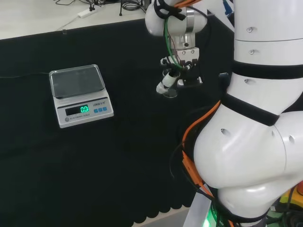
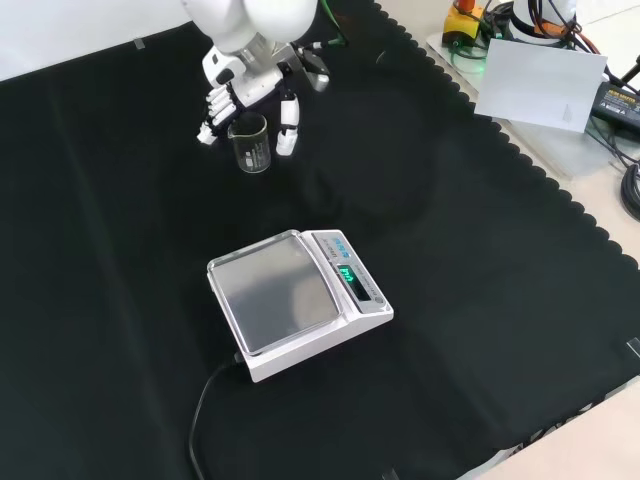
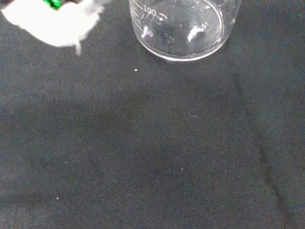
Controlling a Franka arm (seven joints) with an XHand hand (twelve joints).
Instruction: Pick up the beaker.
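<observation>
Hand: hangs low over the black cloth, fingers pointing down and spread, with fingers on one side of the glass and the thumb on the other; nothing is pinched as far as the front view tells
Beaker: clear glass, upright on the cloth, standing in the gap between fingers and thumb; whether any pad touches the wall cannot be told
Beaker, wrist view: printed graduations face the camera and the base rests flat on the cloth; it looks empty
Step in hand: judged to be the closing of the fingers round the beaker, before any lift
To do it well: keep the glass centred between thumb and fingers, close both sides together so the wall is not pushed sideways, and seat the pads below the rim on the straight wall
Risk: a one-sided touch could slide or tip the smooth glass on the cloth
Lift: best taken straight up, keeping the beaker upright
Scale: well apart from the hand, on the side away from the arm; no hindrance
</observation>
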